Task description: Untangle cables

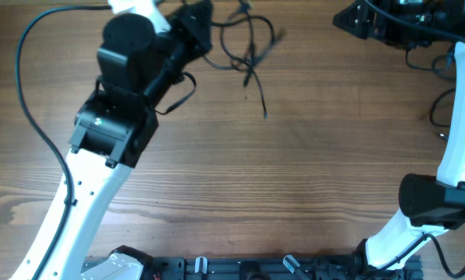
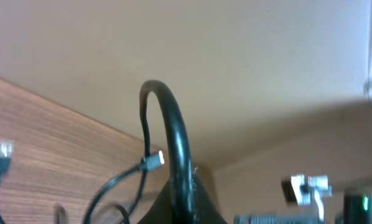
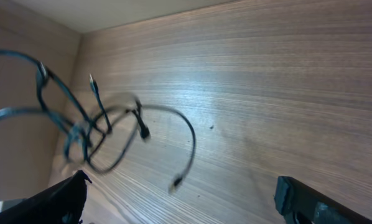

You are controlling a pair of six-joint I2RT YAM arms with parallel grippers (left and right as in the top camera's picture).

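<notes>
The cables (image 1: 248, 43) are thin black cords in a loose tangle at the far middle of the wooden table. One loose end trails toward me to a plug (image 1: 264, 114). My left gripper (image 1: 200, 17) is at the tangle's left side. In the left wrist view its jaws (image 2: 186, 208) are shut on a black cord (image 2: 176, 134) that arches up out of them, with a small plug (image 2: 153, 160) beside it. My right gripper (image 1: 353, 19) is open and empty, to the right of the tangle. The right wrist view (image 3: 180, 196) shows the tangle (image 3: 99, 130) ahead, left of its fingers.
The table's far edge runs just behind the tangle. The right arm's thicker black wires (image 1: 423, 54) lie at the far right. The left arm's wire (image 1: 22, 85) curves over the left side. A black rail (image 1: 256, 268) runs along the front edge. A clear plug (image 2: 2, 149) lies on the wood.
</notes>
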